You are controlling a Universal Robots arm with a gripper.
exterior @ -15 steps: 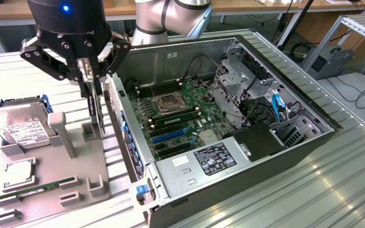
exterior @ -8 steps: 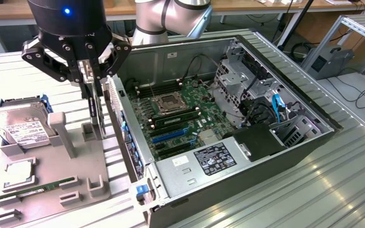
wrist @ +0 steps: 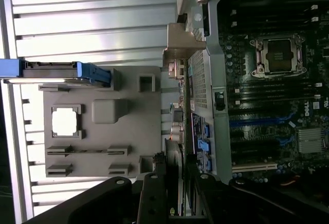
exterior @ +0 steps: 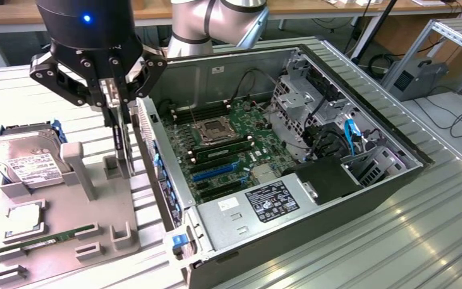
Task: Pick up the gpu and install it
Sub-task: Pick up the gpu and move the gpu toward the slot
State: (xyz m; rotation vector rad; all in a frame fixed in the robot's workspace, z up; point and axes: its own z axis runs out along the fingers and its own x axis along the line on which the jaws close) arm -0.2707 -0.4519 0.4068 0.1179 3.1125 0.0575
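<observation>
In the exterior view, the gripper [exterior: 117, 99] is seen above the grey fixture [exterior: 70, 223] that lies on the exterior view's left of the open computer case [exterior: 295, 217]. Its jaws are drawn in narrow and are closed on the gpu [exterior: 120, 144], which is held upright and edge-on, so that it is seen as a thin dark strip hanging down from the fingers. The card's lower end is placed close to the fixture's upright posts; whether it is fully clear of its slot cannot be told.

In the wrist view, the gripper [wrist: 176, 198] is shown with the gpu [wrist: 176, 172] clamped between the two dark fingers, just beside the case's side wall and not over the board.

The pick-up is judged to be done or nearly done, since the card is gripped. The installing is judged not yet done: the motherboard [exterior: 223, 150] is exposed, and no card is seated in the blue expansion slots [exterior: 215, 173], which are well apart from the gpu. The hard drive [exterior: 26, 159] and the RAM stick [exterior: 34, 242] are left in the fixture.
</observation>
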